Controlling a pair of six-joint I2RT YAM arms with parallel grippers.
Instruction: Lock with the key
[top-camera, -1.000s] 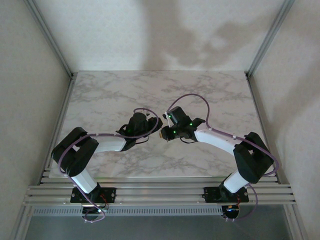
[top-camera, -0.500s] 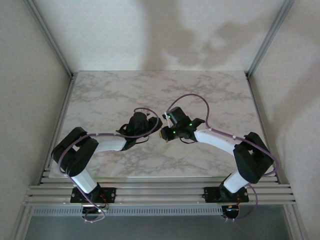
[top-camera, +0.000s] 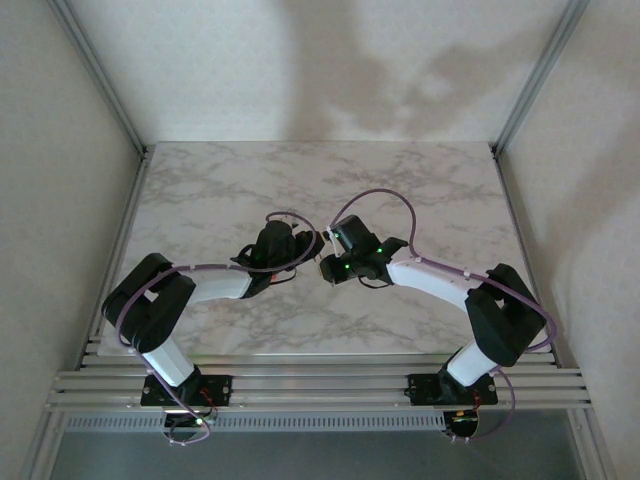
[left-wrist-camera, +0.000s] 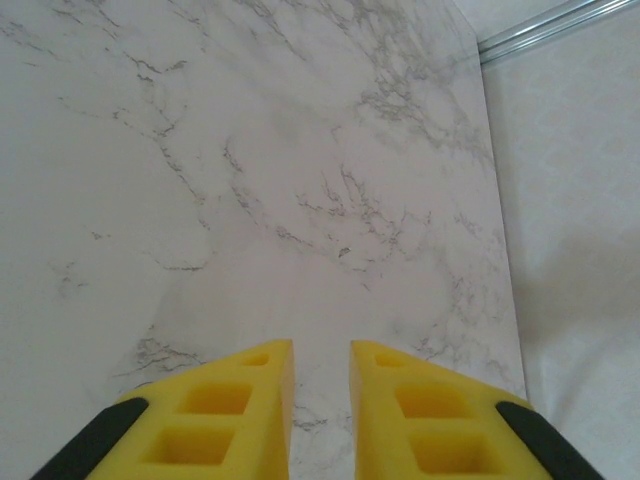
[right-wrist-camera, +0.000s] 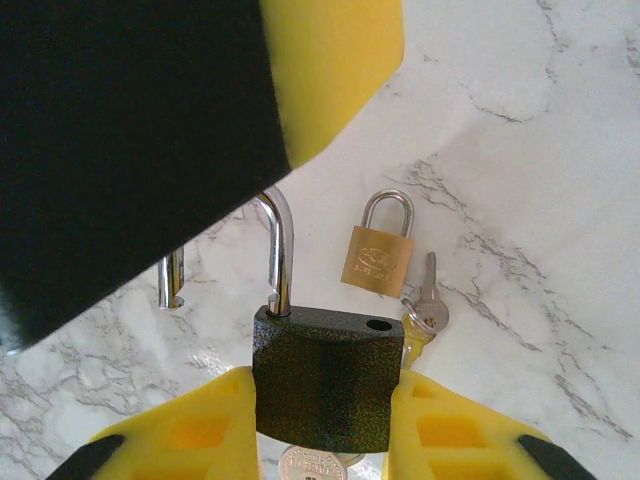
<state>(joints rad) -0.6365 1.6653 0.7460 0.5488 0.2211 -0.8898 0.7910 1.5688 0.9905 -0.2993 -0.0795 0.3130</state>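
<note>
- The right gripper (right-wrist-camera: 325, 385) is clamped on the black padlock (right-wrist-camera: 330, 345), one yellow finger against each side of the body, holding it above the worktop (right-wrist-camera: 520, 200).
- Its shackle (right-wrist-camera: 281, 250) stands open: one leg sits in the body, the other hole is empty, and the free end hangs to the left.
- The top of the shackle is hidden behind the left gripper (left-wrist-camera: 321, 350), which is right over it.
- The left wrist view shows the left gripper's fingers a narrow gap apart, with nothing between them.
- A small brass padlock (right-wrist-camera: 378, 255) lies closed on the worktop just beyond, with keys (right-wrist-camera: 427, 295) touching its right corner.
</note>
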